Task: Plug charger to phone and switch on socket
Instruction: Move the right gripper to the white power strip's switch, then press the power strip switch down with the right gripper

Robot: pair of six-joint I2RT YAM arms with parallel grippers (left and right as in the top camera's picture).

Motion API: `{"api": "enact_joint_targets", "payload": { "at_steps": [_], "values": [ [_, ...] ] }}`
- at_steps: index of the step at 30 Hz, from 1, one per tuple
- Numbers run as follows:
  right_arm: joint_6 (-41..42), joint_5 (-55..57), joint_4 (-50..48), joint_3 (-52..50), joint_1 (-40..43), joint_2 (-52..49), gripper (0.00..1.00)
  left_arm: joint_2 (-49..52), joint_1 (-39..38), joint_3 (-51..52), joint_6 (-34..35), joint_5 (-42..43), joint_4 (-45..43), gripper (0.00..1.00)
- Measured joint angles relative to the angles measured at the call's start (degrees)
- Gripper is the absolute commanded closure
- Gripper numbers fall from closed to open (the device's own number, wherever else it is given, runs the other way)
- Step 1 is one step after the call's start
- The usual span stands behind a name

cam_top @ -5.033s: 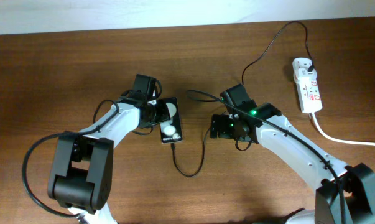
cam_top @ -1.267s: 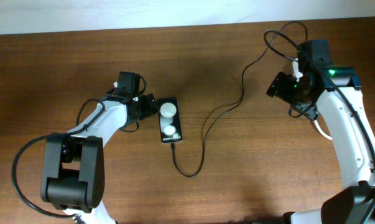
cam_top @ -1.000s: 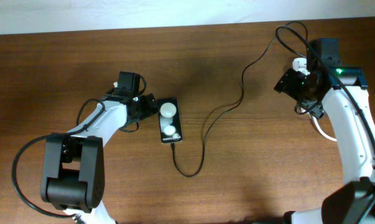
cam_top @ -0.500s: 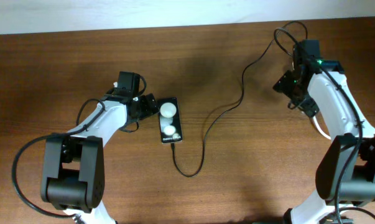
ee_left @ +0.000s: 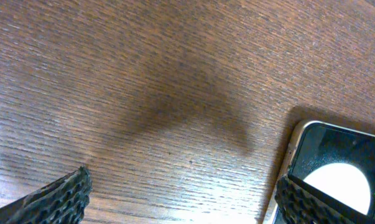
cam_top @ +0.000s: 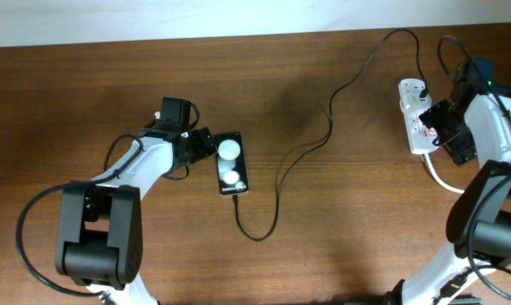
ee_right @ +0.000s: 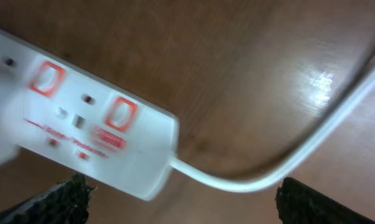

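The black phone (cam_top: 231,164) lies flat left of centre, two white round reflections on its glass. The thin black charger (cam_top: 329,129) cable meets the phone's near end, loops toward me, then runs up and right to a black plug (cam_top: 425,90) at the far end of the white socket (cam_top: 415,119). My left gripper (cam_top: 202,144) rests open just left of the phone; in the left wrist view one fingertip (ee_left: 321,202) overlaps the phone (ee_left: 342,158) corner. My right gripper (cam_top: 447,129) hangs open beside the socket's right edge, above the socket (ee_right: 94,130) near end with its red switch marks.
A thick white cord (cam_top: 448,182) leaves the socket's near end and curves off to the right edge of the wooden table (cam_top: 86,85); it also crosses the right wrist view as the white cord (ee_right: 287,162). A pale wall strip runs along the table's far edge.
My right arm has swung right, from near the phone to the socket's right side. The left gripper has opened and moved left; the phone and cable have not moved.
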State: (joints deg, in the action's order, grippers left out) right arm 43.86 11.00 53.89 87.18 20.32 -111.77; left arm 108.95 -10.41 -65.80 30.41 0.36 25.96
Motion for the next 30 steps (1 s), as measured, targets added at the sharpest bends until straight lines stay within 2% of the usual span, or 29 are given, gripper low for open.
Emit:
{"api": "enact_joint_targets", "payload": {
  "at_steps": [9, 30],
  "values": [
    [2.6, -2.3, -8.9, 0.0, 0.0, -2.8, 0.01, 0.0, 0.0, 0.0, 0.0, 0.0, 0.0, 0.01],
    [4.9, -3.0, -17.8, 0.0, 1.9, -9.4, 0.01, 0.0, 0.0, 0.0, 0.0, 0.0, 0.0, 0.01]
  ]
}}
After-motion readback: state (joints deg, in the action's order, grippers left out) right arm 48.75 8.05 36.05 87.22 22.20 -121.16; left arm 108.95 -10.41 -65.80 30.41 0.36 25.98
